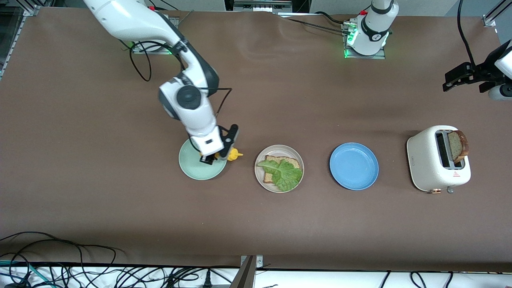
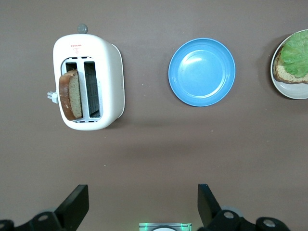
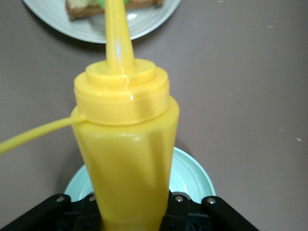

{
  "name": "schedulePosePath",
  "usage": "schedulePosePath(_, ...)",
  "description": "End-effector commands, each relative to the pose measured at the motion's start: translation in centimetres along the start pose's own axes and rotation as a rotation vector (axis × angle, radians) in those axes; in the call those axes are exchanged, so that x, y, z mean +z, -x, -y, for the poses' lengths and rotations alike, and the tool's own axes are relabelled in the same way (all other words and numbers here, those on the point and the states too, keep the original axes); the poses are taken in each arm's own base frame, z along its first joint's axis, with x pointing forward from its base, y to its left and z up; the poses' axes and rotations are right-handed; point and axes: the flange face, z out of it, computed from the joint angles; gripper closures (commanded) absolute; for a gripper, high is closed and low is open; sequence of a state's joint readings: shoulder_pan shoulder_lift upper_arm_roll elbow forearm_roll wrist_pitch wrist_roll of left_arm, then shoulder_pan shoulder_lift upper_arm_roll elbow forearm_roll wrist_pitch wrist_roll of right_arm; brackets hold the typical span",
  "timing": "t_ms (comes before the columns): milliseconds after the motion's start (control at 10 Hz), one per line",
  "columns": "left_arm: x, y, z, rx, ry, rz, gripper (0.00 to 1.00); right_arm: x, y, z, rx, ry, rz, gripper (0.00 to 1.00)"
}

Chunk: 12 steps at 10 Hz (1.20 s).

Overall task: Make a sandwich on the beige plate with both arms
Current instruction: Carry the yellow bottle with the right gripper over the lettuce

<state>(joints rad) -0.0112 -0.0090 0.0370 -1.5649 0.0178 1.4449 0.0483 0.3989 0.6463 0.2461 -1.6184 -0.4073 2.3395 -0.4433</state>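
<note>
Right gripper (image 1: 209, 159): over the mint green plate (image 1: 192, 168), jaws clamped on the lower body of a yellow squeeze bottle (image 3: 126, 159); nozzle pointed toward the beige plate (image 1: 260, 176), cap tether hanging off to one side. Mint green plate: at the right arm's end of the row of plates, beside the beige plate. Beige plate: middle of the row, between the mint green plate and the blue plate (image 1: 354, 166). On the beige plate: one slice of brown toasted bread (image 1: 294, 162), lying flat, with a ruffled green lettuce leaf (image 1: 282, 173) laid over most of it; no second slice on top, so the sandwich half built. Blue plate: beside the beige plate, toward the left arm's end. White toaster (image 1: 424, 164): beside the blue plate, nearest the left arm's end of the table, two slots facing up. Second bread slice (image 1: 458, 146): standing upright in one toaster slot, most of it raised above the top. Left gripper (image 2: 142, 204): held up in the air near the table's edge at the left arm's end, jaws wide apart, gripping nothing; left arm waiting. Toaster, blue plate and part of the beige plate visible below in the left wrist view.
</note>
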Motion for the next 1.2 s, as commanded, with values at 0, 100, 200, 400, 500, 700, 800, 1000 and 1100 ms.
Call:
schedulePosePath(0, -0.4, 0.0, 0.2, -0.005, -0.026, -0.009, 0.00, 1.5, -5.2, 1.5, -0.037, 0.072, 0.155, 0.88)
schedulePosePath(100, -0.4, 0.0, 0.2, -0.005, -0.026, -0.009, 0.00, 1.9, -5.9, 2.1, -0.056, 0.080, 0.184, 0.88)
schedulePosePath(200, -0.5, 0.1, 0.2, -0.005, -0.026, -0.010, 0.00, 2.1, -5.9, 2.5, -0.075, 0.096, 0.216, 0.88)
schedulePosePath(400, -0.4, 0.0, 0.2, -0.006, -0.025, -0.009, 0.00, 3.5, -6.2, 2.6, -0.050, 0.115, 0.278, 0.88)
schedulePosePath(500, -0.4, 0.0, 0.3, -0.008, -0.025, -0.009, 0.00, 4.4, -6.3, 1.7, -0.001, 0.145, 0.290, 0.88)
schedulePosePath(700, -0.4, 0.1, 0.5, -0.012, -0.023, -0.008, 0.00, 6.2, -6.8, 1.6, 0.128, 0.204, 0.301, 0.88)
schedulePosePath(800, -0.4, 0.1, 0.5, -0.012, -0.023, -0.008, 0.00, 6.0, -7.2, 1.7, 0.139, 0.217, 0.296, 0.90)
schedulePosePath(1000, -0.4, 0.1, 0.5, -0.012, -0.023, -0.008, 0.00, 5.5, -8.0, 3.0, 0.123, 0.271, 0.331, 1.00)
schedulePosePath(1100, -0.4, 0.1, 0.5, -0.012, -0.023, -0.008, 0.00, 4.3, -8.5, 3.1, 0.091, 0.332, 0.365, 1.00)
